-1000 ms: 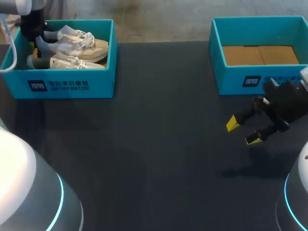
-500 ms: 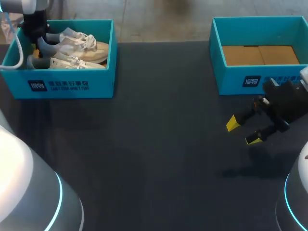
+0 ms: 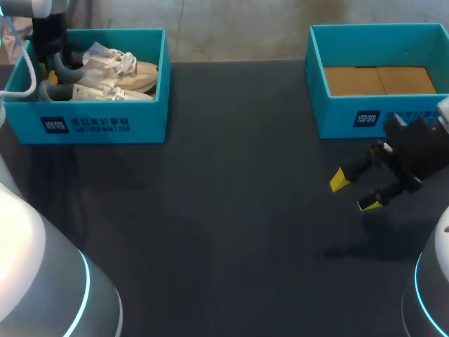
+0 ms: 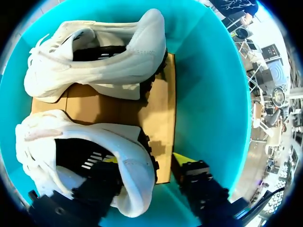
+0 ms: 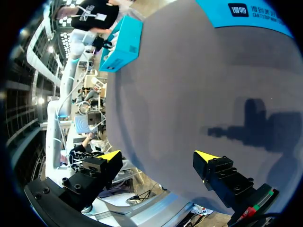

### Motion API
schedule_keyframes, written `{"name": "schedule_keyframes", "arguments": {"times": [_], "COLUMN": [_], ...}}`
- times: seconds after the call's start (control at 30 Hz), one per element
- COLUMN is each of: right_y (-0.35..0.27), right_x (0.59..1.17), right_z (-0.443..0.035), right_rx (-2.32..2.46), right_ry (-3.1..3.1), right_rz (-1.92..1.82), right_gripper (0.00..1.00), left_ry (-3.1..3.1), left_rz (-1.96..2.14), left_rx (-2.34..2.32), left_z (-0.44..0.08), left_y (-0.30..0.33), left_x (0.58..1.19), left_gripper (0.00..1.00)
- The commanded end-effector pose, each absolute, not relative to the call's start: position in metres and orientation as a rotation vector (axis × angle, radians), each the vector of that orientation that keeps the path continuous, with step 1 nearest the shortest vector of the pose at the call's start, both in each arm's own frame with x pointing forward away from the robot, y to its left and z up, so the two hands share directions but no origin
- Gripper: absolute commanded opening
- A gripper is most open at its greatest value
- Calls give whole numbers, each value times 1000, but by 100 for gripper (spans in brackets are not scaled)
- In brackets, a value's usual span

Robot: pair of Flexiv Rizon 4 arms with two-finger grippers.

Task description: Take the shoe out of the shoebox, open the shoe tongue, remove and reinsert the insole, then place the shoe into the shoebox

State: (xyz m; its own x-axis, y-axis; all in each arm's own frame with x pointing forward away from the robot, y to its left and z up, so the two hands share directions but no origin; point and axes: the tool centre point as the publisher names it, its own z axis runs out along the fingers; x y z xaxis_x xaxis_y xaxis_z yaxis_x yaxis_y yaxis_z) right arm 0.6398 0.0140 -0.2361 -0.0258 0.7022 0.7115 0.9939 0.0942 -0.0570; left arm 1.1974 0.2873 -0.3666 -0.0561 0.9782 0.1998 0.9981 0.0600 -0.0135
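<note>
far left on the tabletop [image 3: 231,210]: shoebox [image 3: 98,125], holding one white shoe [image 4: 94,156] and its mate [image 4: 94,52]. left claw [image 4: 147,159] inside the box, fingers apart astride the shoe's heel, one in the collar, one outside; not clamped. right claw [image 3: 354,192] spread wide, empty, hovering near a second shoebox [image 3: 351,116]. progress: lift-out, tongue, insole and return all complete; only withdrawing the left claw outstanding.
</note>
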Motion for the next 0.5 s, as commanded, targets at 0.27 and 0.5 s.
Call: {"name": "schedule_keyframes", "arguments": {"times": [0.27,0.5], "right_y": [15,15], "right_x": [638,638], "right_z": [-236,-236], "right_rx": [-1671,-1671], "right_ry": [-1789,-1789], "right_rz": [-637,-637], "right_gripper": [100,100], "left_ry": [-2247,-2298], "left_rz": [-168,-159], "left_rx": [-2061,-2070], "left_z": [-339,-321], "left_y": [286,284], "left_x": [1193,1195], "left_gripper": [100,100]}}
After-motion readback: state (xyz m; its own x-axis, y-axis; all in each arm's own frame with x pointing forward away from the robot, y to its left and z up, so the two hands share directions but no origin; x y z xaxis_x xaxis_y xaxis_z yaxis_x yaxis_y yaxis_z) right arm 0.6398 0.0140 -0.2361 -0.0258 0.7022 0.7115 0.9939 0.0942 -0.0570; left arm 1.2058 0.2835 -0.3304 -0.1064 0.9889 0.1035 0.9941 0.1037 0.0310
